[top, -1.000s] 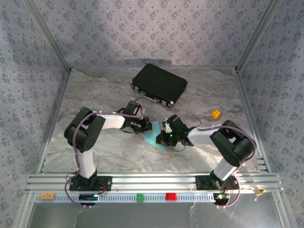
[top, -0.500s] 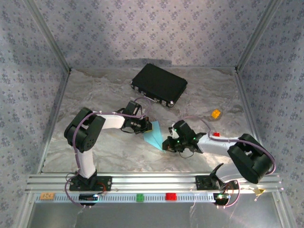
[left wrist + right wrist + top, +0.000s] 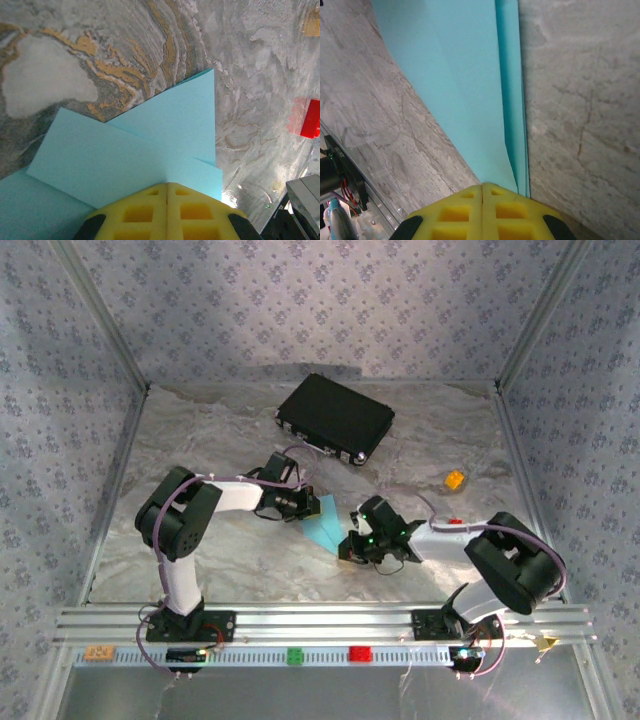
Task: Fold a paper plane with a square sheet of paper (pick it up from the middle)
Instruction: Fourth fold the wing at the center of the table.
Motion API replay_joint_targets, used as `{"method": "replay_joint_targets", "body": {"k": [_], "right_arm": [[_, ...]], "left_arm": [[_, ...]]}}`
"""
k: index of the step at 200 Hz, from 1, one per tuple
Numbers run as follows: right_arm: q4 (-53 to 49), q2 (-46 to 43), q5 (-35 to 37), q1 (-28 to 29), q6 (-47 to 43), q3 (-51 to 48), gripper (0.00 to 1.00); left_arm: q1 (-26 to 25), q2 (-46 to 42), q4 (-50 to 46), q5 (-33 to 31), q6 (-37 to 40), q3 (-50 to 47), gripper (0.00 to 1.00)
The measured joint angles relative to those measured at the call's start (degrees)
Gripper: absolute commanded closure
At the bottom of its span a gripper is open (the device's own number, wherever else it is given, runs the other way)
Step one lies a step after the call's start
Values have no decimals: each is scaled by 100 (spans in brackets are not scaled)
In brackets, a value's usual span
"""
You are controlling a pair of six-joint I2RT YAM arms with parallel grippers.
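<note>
Top external: light blue paper (image 3: 326, 528), part-folded, lies flat on table (image 3: 220, 440) between both arms. Left end effector (image 3: 167, 187) fingers together, tips on the layered flaps. Right end effector (image 3: 482, 189) fingers together at the narrow end. Pinched or just pressed, can't tell. Paper likely thin, light, floppy, slides and tears easily. Best hold: centre fold, gently.

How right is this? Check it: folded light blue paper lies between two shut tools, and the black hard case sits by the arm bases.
Wrong on the case: the top external view shows the black hard case sitting at the far side of the table. The folded light blue paper lies between the shut left tool and right tool.
</note>
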Motion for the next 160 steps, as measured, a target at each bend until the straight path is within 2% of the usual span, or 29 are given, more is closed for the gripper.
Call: {"method": "replay_joint_targets", "body": {"k": [72, 117, 132, 160], "right_arm": [[157, -695, -28, -127, 212, -623, 98], [-684, -1884, 348, -313, 319, -614, 79], [-868, -2050, 437, -350, 389, -573, 71], [-1021, -2081, 516, -354, 651, -570, 66]], "left_arm": [[0, 0, 2, 0, -2, 0, 98], [7, -15, 131, 20, -28, -76, 98], [7, -26, 166, 15, -68, -96, 98], [7, -46, 170, -7, -125, -109, 98]]}}
